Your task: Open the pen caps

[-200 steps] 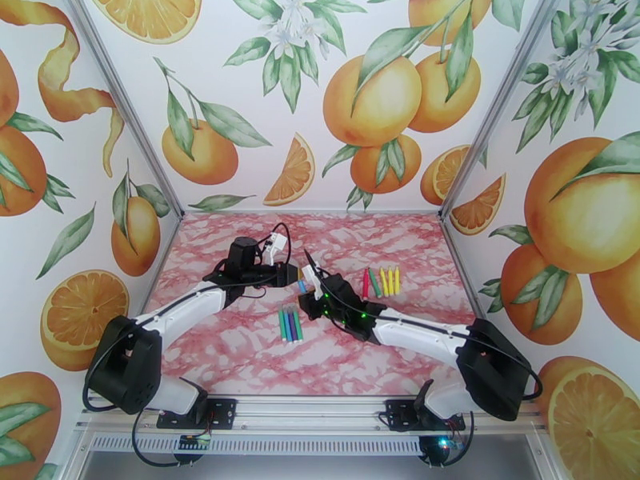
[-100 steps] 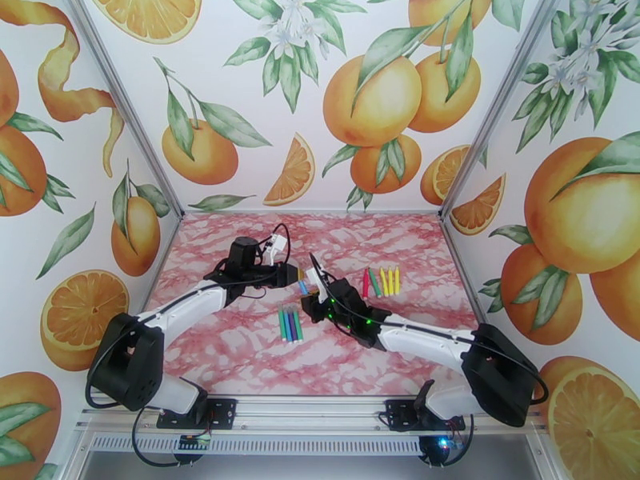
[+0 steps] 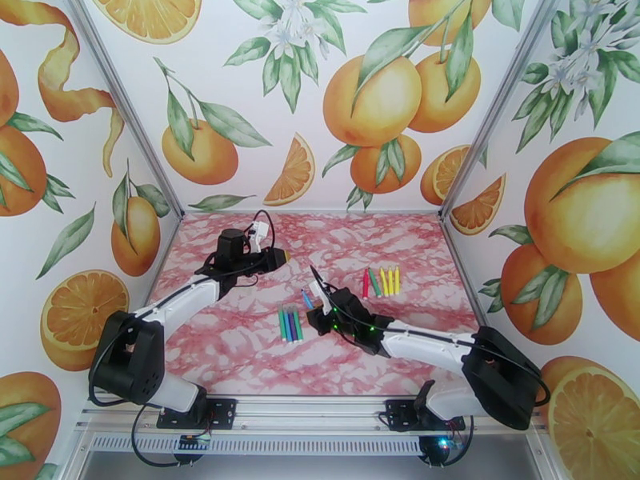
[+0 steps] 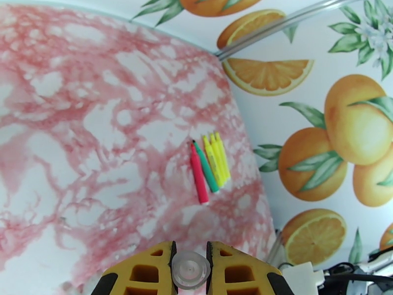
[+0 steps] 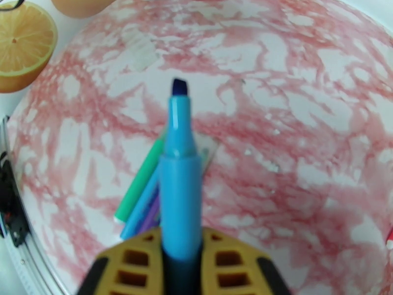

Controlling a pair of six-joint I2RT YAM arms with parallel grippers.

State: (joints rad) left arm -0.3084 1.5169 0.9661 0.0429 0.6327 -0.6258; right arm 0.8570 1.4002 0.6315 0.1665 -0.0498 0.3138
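Left claw (image 4: 189, 248): the yellow fingers are closed narrowly on a small round translucent plastic cap (image 4: 189, 270), seen end-on and held clear of the pink-and-white marbled desk (image 4: 73, 143).

Right claw (image 5: 181, 238): it is closed on the barrel of a light-blue plastic marker (image 5: 180, 158). The marker's dark chisel tip is bare and points away from the claw.

In the top view the two claws stand apart.

A cluster of green, blue and purple markers (image 3: 290, 324) lies flat on the desk just beside the right claw. A second row of red, green and yellow markers (image 4: 209, 168) lies nearer the right wall.
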